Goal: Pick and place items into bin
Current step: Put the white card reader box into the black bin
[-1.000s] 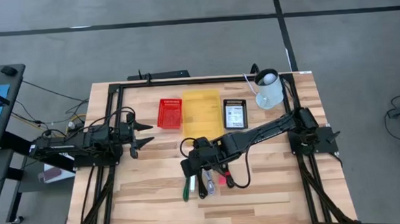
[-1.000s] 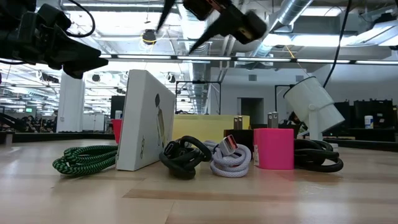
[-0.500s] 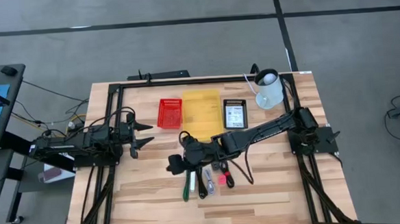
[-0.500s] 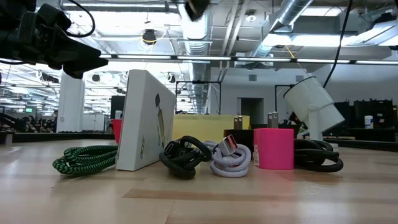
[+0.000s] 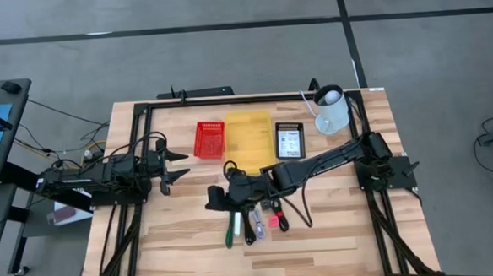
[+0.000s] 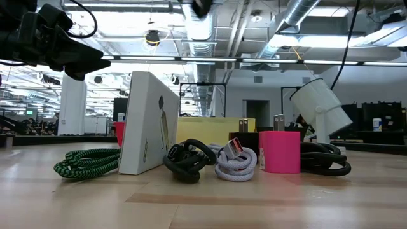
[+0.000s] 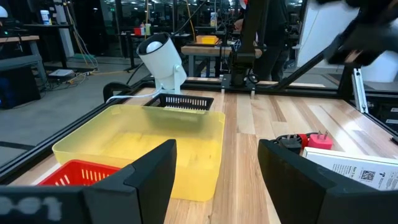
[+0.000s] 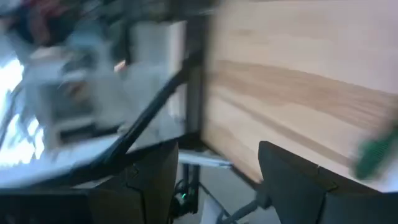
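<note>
The items lie in a small cluster near the table's near-middle: a green stick, slim black pieces, a tiny pink-red piece and a black-and-red cable. In the low view they show as a green-black coil, a white box, coiled cables and a pink block. My right gripper is open and empty, hovering just left of the cluster and pointing toward the table's left; its wrist view is blurred. My left gripper waits open at the left.
At the far side stand a yellow bin, a red basket, a black basket with a card and a white lamp-like object. A black frame runs round the table. Bare wood lies on the near side.
My right gripper has risen from just over the items, leaving the top of the low view, and has swung toward the table's left, turning to point that way. It carries nothing. The items lie as before.
</note>
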Available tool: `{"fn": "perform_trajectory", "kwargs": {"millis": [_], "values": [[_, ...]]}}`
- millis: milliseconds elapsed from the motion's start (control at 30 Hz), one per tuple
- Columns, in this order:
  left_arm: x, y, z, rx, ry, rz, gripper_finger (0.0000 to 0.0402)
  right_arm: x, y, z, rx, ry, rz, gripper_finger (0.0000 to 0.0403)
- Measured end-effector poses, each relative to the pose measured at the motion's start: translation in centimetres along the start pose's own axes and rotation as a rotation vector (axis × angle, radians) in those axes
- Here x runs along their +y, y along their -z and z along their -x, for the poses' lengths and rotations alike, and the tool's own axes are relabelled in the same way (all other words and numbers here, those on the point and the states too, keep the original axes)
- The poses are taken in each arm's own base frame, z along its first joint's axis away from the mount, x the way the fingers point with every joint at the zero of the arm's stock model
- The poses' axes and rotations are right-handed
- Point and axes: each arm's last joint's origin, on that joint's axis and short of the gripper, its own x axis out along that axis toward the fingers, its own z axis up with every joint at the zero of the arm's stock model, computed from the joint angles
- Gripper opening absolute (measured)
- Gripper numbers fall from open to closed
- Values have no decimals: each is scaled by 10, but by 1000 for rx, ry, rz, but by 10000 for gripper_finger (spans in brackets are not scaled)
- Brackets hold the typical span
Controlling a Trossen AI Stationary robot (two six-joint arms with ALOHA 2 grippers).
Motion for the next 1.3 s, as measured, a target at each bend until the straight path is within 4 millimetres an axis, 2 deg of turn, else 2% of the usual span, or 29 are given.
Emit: {"fn": "perform_trajectory", "kwargs": {"millis": [100, 233, 400, 567, 767, 867, 933, 1000, 1067, 1133, 1200, 1300], "values": [[0, 0, 0, 0, 0, 0, 220, -15, -13, 1, 24, 171, -192, 219], [0, 0, 0, 0, 0, 0, 220, -25, -30, 7, 48, 335, -320, 219], [0, 0, 0, 0, 1, 0, 220, -12, -37, 33, -83, 456, -349, 219], [0, 0, 0, 0, 0, 0, 220, 8, -31, 62, -182, 488, -343, 219], [0, 0, 0, 0, 0, 0, 220, 9, -30, 68, -227, 511, -357, 219], [0, 0, 0, 0, 0, 0, 220, 4, -28, 49, -227, 512, -355, 219], [0, 0, 0, 0, 0, 0, 220, -6, -26, 38, -231, 583, -334, 219], [0, 0, 0, -1, 1, 0, 220, -4, -24, 21, -200, 554, -334, 219], [0, 0, 0, -2, 1, 0, 220, -10, -24, 18, -202, 645, -317, 219], [0, 0, 0, 3, 1, -1, 220, -5, -24, 5, -190, 603, -314, 219], [0, 0, 0, 4, 1, -1, 220, -8, -24, 7, -218, 688, -299, 219], [0, 1, -1, 9, 1, -1, 220, -3, -21, -1, -204, 625, -292, 219]]}}
